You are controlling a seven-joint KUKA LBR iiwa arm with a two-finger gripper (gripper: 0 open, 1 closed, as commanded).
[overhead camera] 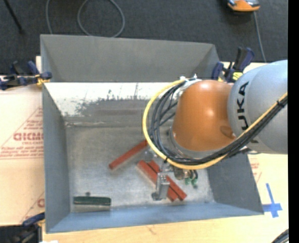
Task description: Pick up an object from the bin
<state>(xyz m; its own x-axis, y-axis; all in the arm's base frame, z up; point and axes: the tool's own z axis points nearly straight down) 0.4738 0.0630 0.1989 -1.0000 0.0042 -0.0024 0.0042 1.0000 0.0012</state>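
My tool point(162, 187) is down among the stacked red bars point(150, 170); I can't tell if it's apart or together. Risk as I judge it: the bars overlap, so a grab may catch two, or clip an edge and slip. Their long axis runs upper-left to lower-right. A long red bar point(128, 156) up-left of the tool slants the opposite way. A dark green bar point(92, 201) lies well left of the tool.

Letters "UKA" on the grey arm point(263, 95).
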